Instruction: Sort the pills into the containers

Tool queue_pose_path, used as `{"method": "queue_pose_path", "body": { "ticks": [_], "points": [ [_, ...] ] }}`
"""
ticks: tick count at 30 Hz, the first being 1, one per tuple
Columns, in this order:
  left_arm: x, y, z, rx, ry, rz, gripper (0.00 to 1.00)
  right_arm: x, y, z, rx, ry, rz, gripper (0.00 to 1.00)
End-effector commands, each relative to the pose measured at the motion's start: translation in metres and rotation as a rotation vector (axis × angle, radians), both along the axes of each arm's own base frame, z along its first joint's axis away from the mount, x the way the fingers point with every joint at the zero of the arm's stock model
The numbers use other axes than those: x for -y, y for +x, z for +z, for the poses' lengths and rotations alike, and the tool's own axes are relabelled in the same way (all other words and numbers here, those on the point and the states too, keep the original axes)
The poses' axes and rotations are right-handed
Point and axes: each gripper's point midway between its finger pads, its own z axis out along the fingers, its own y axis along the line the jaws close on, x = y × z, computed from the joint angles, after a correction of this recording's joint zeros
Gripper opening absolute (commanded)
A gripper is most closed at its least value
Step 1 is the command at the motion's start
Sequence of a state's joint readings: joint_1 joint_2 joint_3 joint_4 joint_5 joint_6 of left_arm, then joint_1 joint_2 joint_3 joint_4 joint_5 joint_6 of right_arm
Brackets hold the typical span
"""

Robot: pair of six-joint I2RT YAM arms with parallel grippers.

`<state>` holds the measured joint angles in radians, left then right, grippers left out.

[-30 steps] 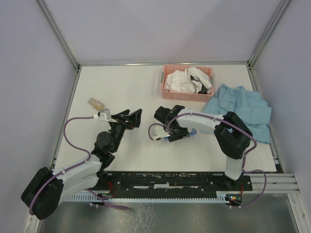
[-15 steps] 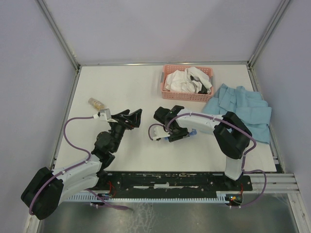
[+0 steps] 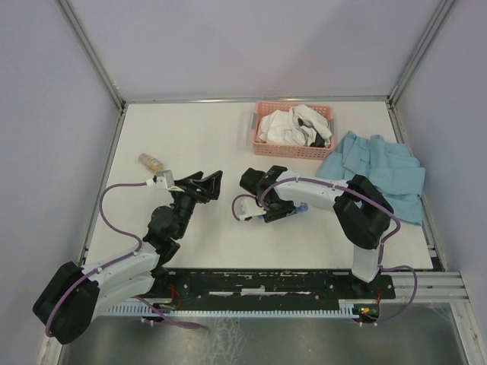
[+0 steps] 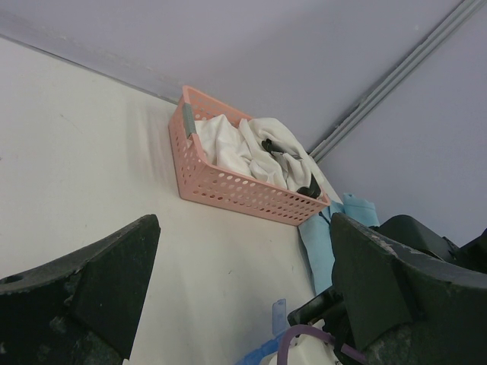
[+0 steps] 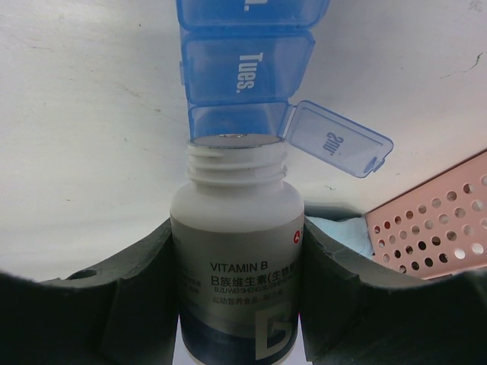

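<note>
Right gripper (image 5: 236, 255) is pinching a white vitamin B bottle (image 5: 236, 209) by the body, jaws partway in and clamped on both sides of the label. Cap is off, and the mouth sits right at the open end compartment (image 5: 236, 122) of the blue pill organiser (image 5: 247, 65). My read is that it's held this way to pour into that one cell. The flip lid (image 5: 335, 141) swings off to the side, clear of the mouth. The next cell, marked Tues., is closed. I can't see the bottle's contents or whether anything has dropped in. The organiser lies flat mid-table, on the near side of the pink basket (image 3: 289, 150). Left gripper (image 4: 243, 251) is spread wide, holding nothing, parked beside the work and pointed toward the basket. The blue cloth (image 3: 377, 171) lies right of the basket and a small clear bottle (image 3: 151, 161) sits far left, both well apart from the pour. Nothing blocks it. The main risk is overshooting into the gap beside the cell.
</note>
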<state>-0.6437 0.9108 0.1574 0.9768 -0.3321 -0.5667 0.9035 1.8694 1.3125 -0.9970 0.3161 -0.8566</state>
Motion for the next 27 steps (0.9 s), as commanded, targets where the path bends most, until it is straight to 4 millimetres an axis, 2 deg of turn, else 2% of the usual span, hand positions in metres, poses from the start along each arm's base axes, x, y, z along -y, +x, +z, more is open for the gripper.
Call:
{"method": "queue_pose_path", "body": {
  "ticks": [1, 27],
  "points": [
    [-0.0043, -0.0011, 0.0189, 0.067, -0.021, 0.019, 0.99, -0.0059, 0.0087, 0.0093, 0.046, -0.002, -0.004, 0.01],
    [-0.0034, 0.0001, 0.0191, 0.062, -0.018, 0.019, 0.99, -0.0067, 0.0031, 0.0073, 0.018, 0.03, -0.014, 0.01]
  ]
}}
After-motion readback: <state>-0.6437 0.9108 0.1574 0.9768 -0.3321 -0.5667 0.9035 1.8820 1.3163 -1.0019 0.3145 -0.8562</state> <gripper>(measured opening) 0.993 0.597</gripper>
